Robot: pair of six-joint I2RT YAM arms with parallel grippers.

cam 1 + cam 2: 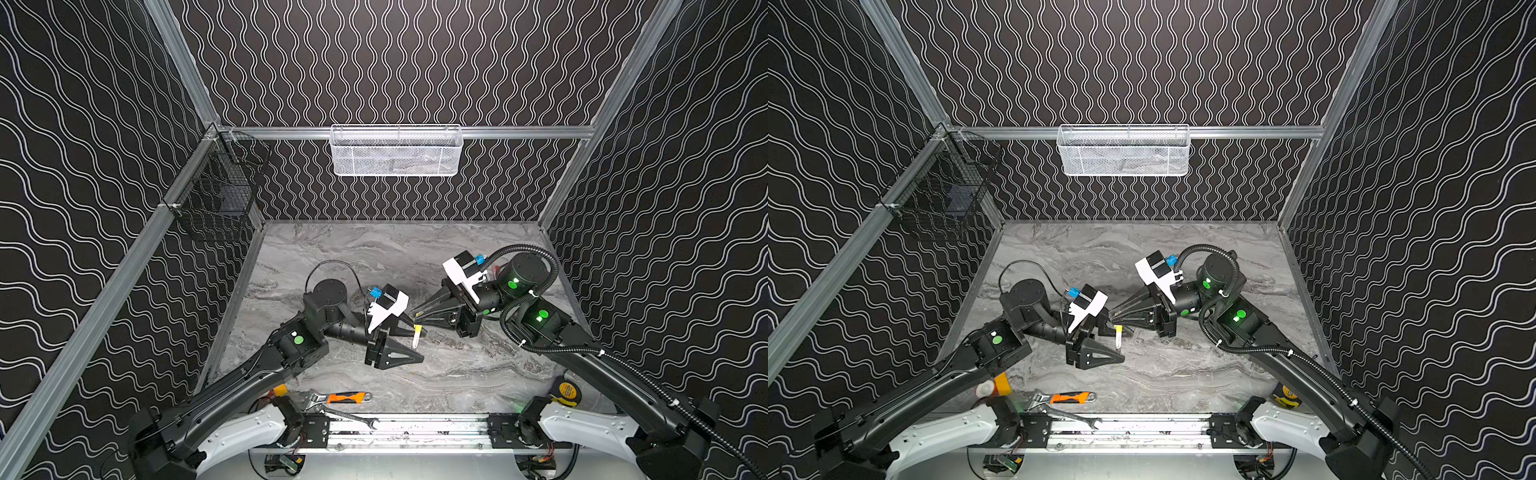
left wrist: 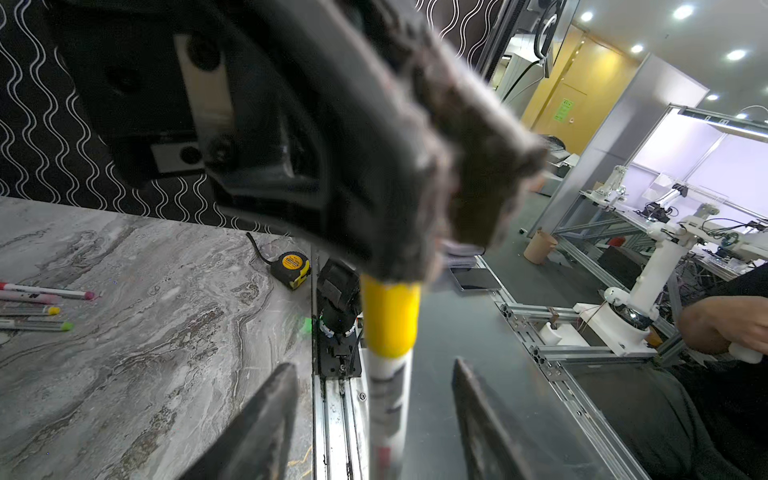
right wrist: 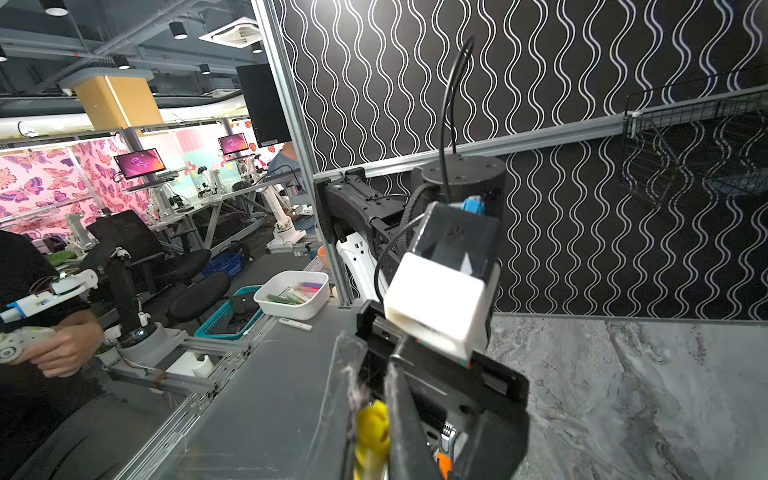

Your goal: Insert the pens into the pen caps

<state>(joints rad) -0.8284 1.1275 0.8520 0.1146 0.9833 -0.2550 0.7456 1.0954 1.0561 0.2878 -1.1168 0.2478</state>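
Observation:
My right gripper (image 1: 414,317) (image 1: 1112,318) is shut on a yellow pen cap (image 1: 418,329) (image 2: 390,316) (image 3: 372,424), holding it above the table. A white pen (image 2: 388,407) (image 1: 1119,341) hangs from the cap with its end inside it. My left gripper (image 1: 417,345) (image 2: 374,365) is open around the pen barrel, its fingers (image 2: 266,415) apart from it on both sides. In the left wrist view, other pens (image 2: 45,291) with pink, yellow and green tips lie side by side on the marble table (image 1: 374,257). They are hidden in both top views.
An orange-handled wrench (image 1: 347,397) and a steel spanner (image 1: 353,417) lie at the table's front edge. A yellow tape measure (image 1: 565,390) (image 2: 291,266) sits at the front right. A white mesh basket (image 1: 395,149) hangs on the back wall, a black wire basket (image 1: 216,199) on the left.

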